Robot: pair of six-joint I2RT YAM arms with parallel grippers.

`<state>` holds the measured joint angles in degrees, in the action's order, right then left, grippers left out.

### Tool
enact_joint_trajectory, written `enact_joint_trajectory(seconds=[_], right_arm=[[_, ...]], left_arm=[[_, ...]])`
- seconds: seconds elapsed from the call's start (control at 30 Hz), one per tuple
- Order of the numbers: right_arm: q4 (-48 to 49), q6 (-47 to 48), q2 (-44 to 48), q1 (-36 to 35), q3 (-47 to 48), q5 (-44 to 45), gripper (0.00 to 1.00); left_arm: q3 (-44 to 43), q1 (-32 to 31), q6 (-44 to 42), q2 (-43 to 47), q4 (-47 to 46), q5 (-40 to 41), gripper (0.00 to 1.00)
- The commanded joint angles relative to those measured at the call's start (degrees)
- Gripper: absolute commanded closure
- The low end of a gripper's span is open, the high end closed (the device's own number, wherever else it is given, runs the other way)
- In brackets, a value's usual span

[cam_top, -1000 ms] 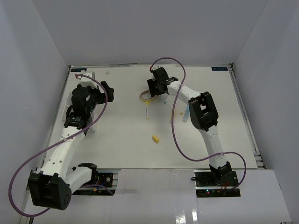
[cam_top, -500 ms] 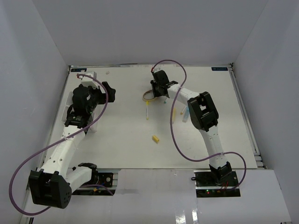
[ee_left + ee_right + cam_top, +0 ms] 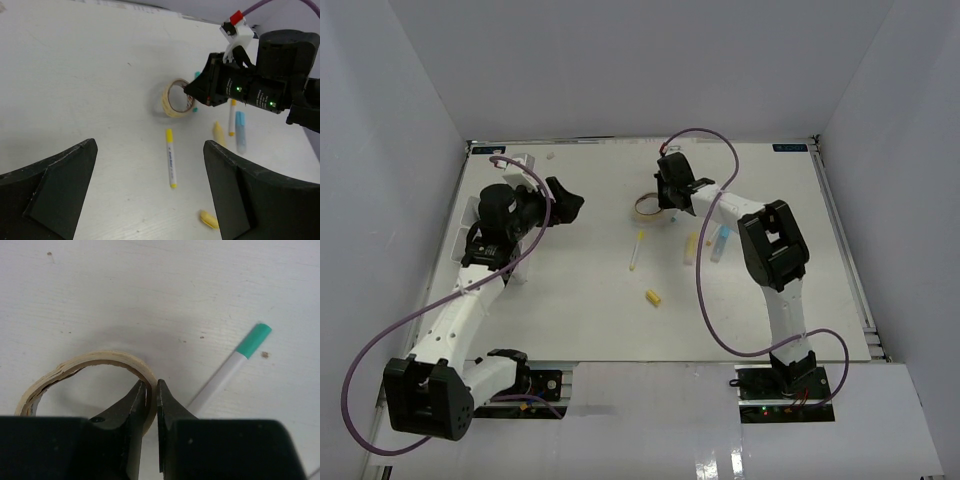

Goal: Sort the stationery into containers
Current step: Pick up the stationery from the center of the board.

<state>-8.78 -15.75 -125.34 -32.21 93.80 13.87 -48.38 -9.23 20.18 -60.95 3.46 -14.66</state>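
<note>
Table [image 3: 580,300]: most stationery lies loose here; sorting looks barely begun
Tray [image 3: 465,232]: far left, largely hidden under the left arm; contents cannot be told
Left gripper [image 3: 562,200]: spread wide, empty, near the tray
Right gripper [image 3: 151,387]: clamped on the tape ring [image 3: 75,371]; one finger inside, one outside
Tape ring: mid-table, well apart from the tray; not yet delivered
Pens: yellow-capped pen [image 3: 636,250]; teal-capped pen [image 3: 235,365]; blue marker [image 3: 720,243]; all unsorted
Eraser pieces [image 3: 653,297]: loose; unsorted too

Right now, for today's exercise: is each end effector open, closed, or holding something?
Left end effector: open, holding nothing.
Right end effector: closed on the wall of the tape ring.
</note>
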Motion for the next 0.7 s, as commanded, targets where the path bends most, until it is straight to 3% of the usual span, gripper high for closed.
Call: enact_joint_trajectory(seconds=[0.0, 0.3, 0.67], right_arm=[[4.81, -4.37, 9.4, 0.21, -4.73, 0.2, 0.92], [16.33, -11.4, 29.79, -1.1, -25.23, -5.86, 0.92], [20.55, -15.45, 46.14, -2.6, -40.44, -8.6, 0.91]], left_arm=[[-1.63, -0.78, 7.05, -1.19, 0.05, -10.12, 0.02], [0.83, -11.67, 17.68, -2.07, -5.74, -8.29, 0.02], [-5.49, -27.5, 18.31, -11.02, -8.3, 5.15, 0.08]])
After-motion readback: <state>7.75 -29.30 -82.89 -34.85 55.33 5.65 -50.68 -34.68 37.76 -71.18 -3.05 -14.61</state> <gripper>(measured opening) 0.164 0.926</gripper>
